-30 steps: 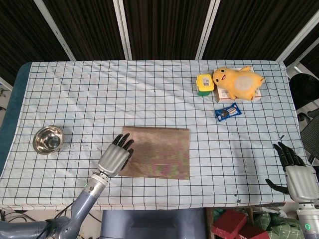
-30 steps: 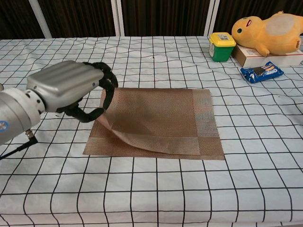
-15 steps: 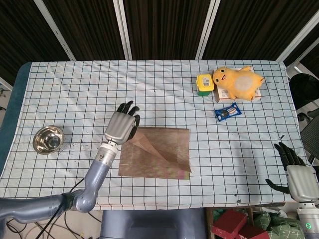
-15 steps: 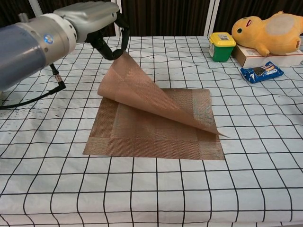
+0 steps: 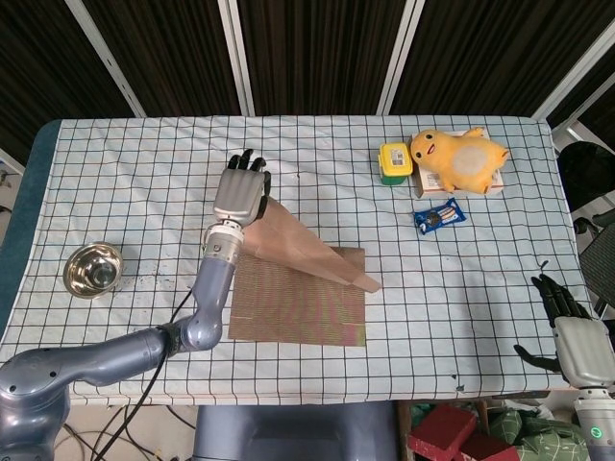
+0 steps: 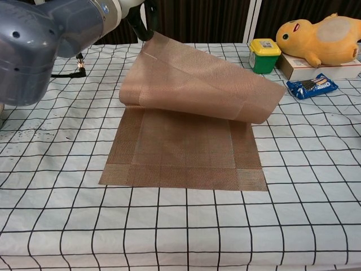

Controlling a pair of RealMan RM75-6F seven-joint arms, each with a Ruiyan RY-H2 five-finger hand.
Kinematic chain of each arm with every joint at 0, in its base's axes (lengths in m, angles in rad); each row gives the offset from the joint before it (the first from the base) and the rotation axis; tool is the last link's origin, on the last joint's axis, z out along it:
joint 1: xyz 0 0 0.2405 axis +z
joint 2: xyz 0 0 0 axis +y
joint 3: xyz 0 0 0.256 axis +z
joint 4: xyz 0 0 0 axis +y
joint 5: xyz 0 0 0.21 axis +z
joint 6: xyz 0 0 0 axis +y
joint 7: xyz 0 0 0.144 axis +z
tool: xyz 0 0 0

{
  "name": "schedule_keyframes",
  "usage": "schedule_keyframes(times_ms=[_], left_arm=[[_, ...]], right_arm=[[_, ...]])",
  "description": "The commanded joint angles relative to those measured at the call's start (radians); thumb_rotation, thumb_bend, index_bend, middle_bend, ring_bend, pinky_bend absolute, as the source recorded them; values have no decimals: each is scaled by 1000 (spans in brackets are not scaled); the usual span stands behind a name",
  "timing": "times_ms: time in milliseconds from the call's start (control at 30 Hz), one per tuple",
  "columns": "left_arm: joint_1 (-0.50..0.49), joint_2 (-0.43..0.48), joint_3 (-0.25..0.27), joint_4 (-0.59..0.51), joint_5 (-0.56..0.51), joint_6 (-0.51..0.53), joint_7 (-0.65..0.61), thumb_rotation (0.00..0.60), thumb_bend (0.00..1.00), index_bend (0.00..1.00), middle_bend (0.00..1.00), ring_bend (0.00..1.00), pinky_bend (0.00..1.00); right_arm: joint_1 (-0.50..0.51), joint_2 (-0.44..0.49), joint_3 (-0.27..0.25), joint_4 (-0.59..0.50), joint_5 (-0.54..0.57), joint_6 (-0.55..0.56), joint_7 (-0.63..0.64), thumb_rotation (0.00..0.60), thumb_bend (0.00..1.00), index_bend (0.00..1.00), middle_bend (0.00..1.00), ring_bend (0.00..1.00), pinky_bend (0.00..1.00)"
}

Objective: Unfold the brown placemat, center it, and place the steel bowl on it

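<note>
My left hand (image 5: 240,195) pinches the far-left corner of the brown woven placemat (image 5: 300,305), lifted flap trailing right and toward me from it, so the unfold runs away from me; my right hand (image 5: 580,346) idles, fingers spread.

From my end the placemat (image 5: 300,303) sits mid-counter (image 5: 144,182), bowl (image 5: 93,269) off to its left, and the tub (image 5: 395,162), plush (image 5: 459,159) and snack packet (image 5: 439,216) back right.
</note>
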Motion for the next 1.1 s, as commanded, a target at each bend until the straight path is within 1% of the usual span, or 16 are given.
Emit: schedule_keyframes(times_ms=[33, 167, 300, 400, 500, 633, 733, 900, 1000, 1100], left_arm=[[-66, -33, 1, 127, -32, -13, 11, 600, 453, 549, 228, 64, 149], [-106, -53, 1, 244, -46, -21, 3, 600, 453, 549, 228, 64, 150], [-133, -68, 7, 323, -53, -39, -5, 600, 453, 545, 226, 64, 149], [-152, -84, 18, 386, -55, -54, -7, 600, 446, 516, 216, 64, 148], [-163, -101, 27, 437, -64, -69, -9, 600, 390, 438, 175, 63, 139], [-172, -113, 43, 479, -65, -75, -6, 600, 313, 287, 127, 56, 119], [-172, -110, 52, 490, -54, -68, -16, 600, 269, 197, 112, 55, 111], [-161, -93, 59, 477, -42, -55, -38, 600, 205, 155, 107, 54, 109], [-146, -71, 70, 436, -34, -53, -45, 600, 160, 141, 103, 52, 104], [-113, -24, 100, 347, -11, -61, -52, 600, 119, 125, 88, 30, 95]], right_arm=[[1, 3, 0, -5, 7, -6, 4, 600, 99, 52, 22, 65, 202], [2, 9, -1, -13, 12, -16, 8, 600, 99, 53, 22, 65, 202], [3, 12, -2, -16, 13, -20, 8, 600, 100, 54, 22, 65, 202], [4, 14, 0, -18, 19, -24, 12, 600, 99, 54, 22, 65, 202], [5, 16, 0, -20, 22, -27, 13, 600, 99, 55, 22, 65, 202], [5, 19, 0, -22, 25, -30, 16, 600, 99, 55, 22, 65, 202], [5, 21, 0, -23, 26, -31, 19, 600, 99, 55, 22, 65, 202], [5, 22, -1, -24, 24, -31, 20, 600, 100, 55, 22, 65, 202], [5, 22, -1, -23, 22, -30, 19, 600, 99, 55, 22, 65, 202], [4, 21, -1, -22, 21, -28, 18, 600, 99, 55, 22, 65, 202]])
